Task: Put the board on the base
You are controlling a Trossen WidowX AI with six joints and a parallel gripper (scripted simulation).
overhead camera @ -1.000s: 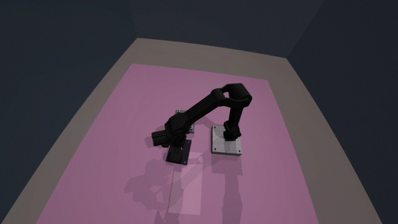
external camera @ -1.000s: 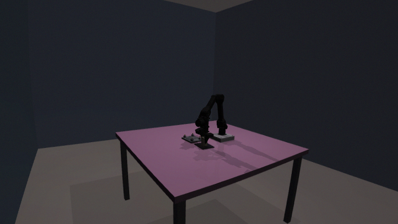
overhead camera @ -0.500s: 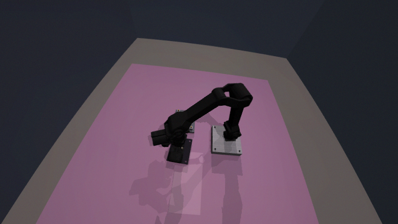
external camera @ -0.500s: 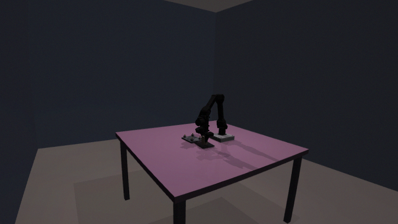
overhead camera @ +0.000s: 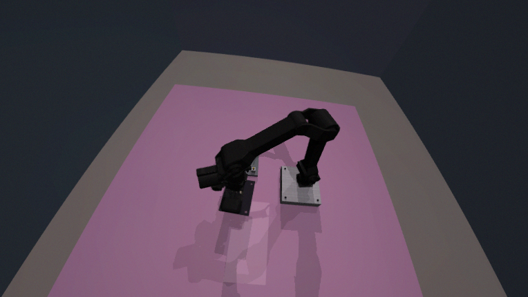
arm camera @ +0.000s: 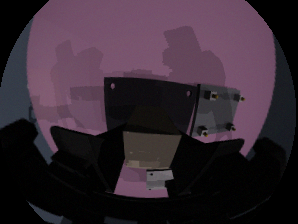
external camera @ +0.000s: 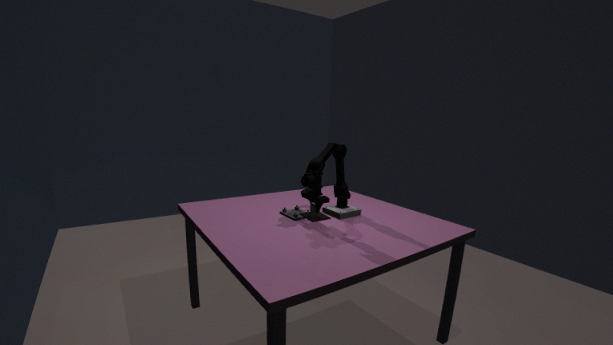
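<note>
Gripper (overhead camera: 231, 201) (external camera: 314, 205) (arm camera: 148, 125) clasps the handle (external camera: 314, 209) (arm camera: 152, 149), its fingertips hard to make out.

One arm, one board, one base
From here I count four posts (arm camera: 211, 95), four gold pins (arm camera: 242, 99), one handle (arm camera: 152, 149), one table (external camera: 326, 257).

- You're looking down from high up in the top view, tilted, with the arm (overhead camera: 271, 138) (external camera: 339, 171) just above centre and its mount (overhead camera: 289, 190) (external camera: 342, 212) at four o'clock!
- Exterior: you're farthest out, above table height, facing a room corner.
- Wrist: you're closest in, board (overhead camera: 248, 197) (external camera: 316, 217) (arm camera: 150, 95) central, posts' base (overhead camera: 254, 162) (external camera: 293, 213) (arm camera: 217, 110) at three o'clock.
- All views share both.
</note>
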